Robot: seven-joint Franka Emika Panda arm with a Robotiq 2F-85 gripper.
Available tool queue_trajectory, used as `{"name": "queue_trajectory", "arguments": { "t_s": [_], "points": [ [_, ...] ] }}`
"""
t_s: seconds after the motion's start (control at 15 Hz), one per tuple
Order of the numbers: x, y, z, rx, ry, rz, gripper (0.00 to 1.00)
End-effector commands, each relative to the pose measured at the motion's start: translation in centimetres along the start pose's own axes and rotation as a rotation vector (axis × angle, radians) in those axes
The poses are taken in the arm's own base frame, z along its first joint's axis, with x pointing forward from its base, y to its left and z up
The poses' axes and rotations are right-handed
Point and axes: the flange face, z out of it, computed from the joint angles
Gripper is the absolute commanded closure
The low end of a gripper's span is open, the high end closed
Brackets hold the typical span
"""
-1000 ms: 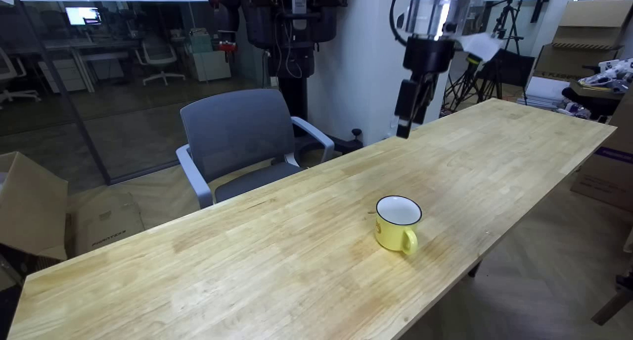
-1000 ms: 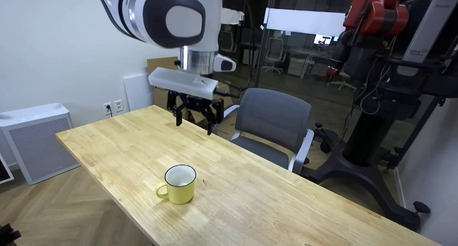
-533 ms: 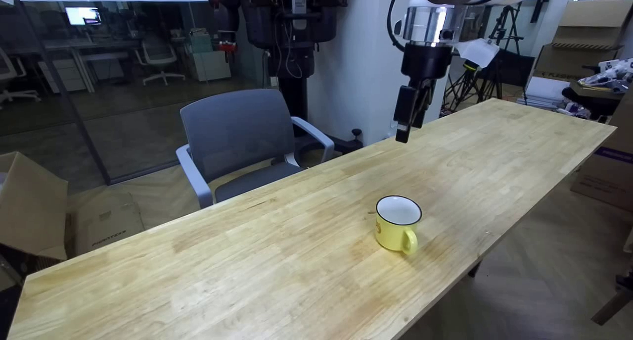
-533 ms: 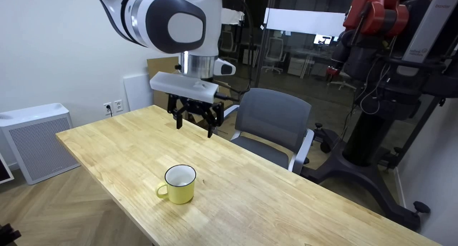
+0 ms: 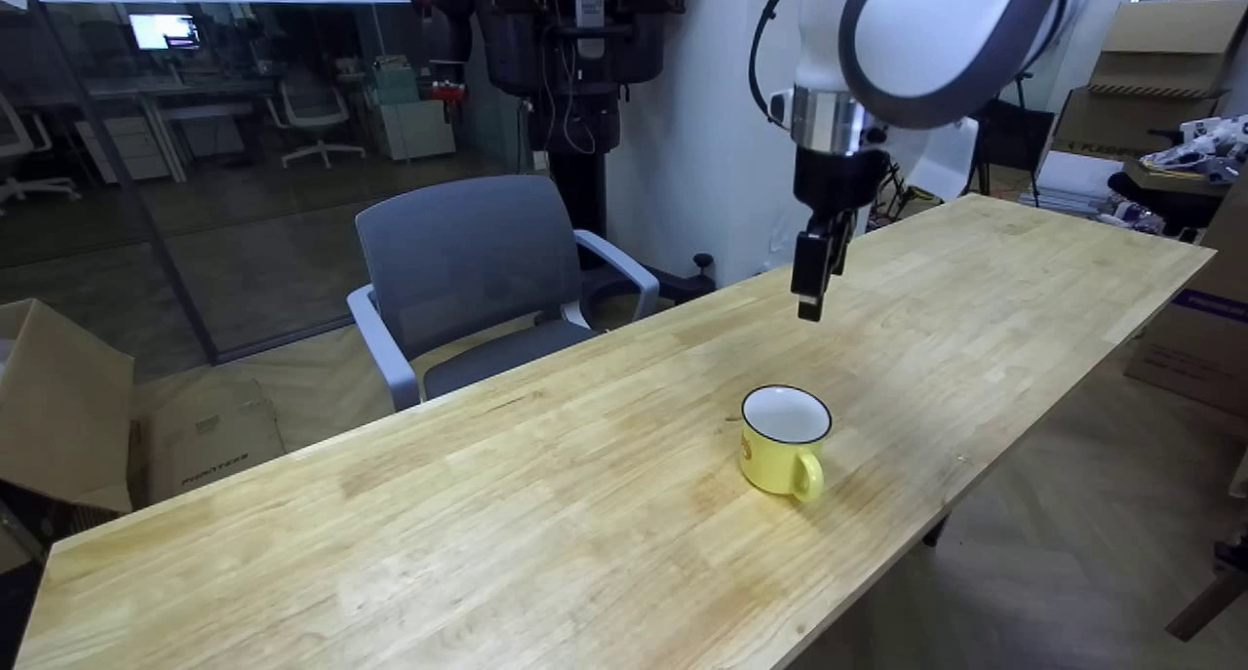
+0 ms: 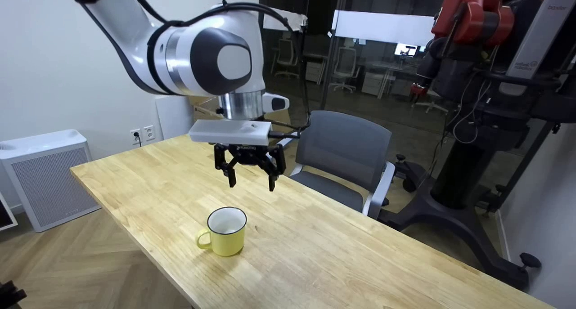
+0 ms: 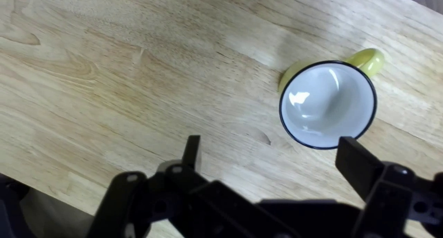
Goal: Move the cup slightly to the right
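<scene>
The yellow cup, white inside with a dark rim, stands upright on the wooden table in both exterior views (image 5: 775, 463) (image 6: 228, 243). Its handle points toward the near long edge in an exterior view. In the wrist view the cup (image 7: 327, 104) lies right of the middle with its handle at upper right. My gripper (image 6: 252, 185) is open with nothing between its fingers. It hangs above the table, higher than the cup and apart from it. In the wrist view the gripper (image 7: 269, 141) has its right fingertip overlapping the cup's rim in the picture.
The long wooden table (image 5: 468, 553) carries the cup. A grey chair (image 6: 346, 151) stands at its far long side. A red and black robot (image 6: 472, 43) stands behind the chair. A white box-shaped appliance (image 6: 49, 178) stands beyond the table's end.
My gripper has come down and nearer to the cup, with its fingers still apart. The cup has not moved.
</scene>
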Motion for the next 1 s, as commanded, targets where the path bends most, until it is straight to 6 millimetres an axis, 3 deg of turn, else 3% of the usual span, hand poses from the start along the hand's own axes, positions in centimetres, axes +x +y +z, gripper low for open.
{"name": "queue_trajectory", "arguments": {
  "t_s": [0.0,0.2,0.53,0.93],
  "points": [
    [0.2,-0.4,2.9,-0.05,-0.03,0.021,0.0],
    [-0.1,-0.9,4.7,-0.045,-0.056,0.017,0.0],
    [-0.5,-1.1,5.1,-0.02,-0.064,-0.005,0.0],
    [-0.5,-1.8,7.2,0.047,-0.045,-0.117,0.0]
  ]
}}
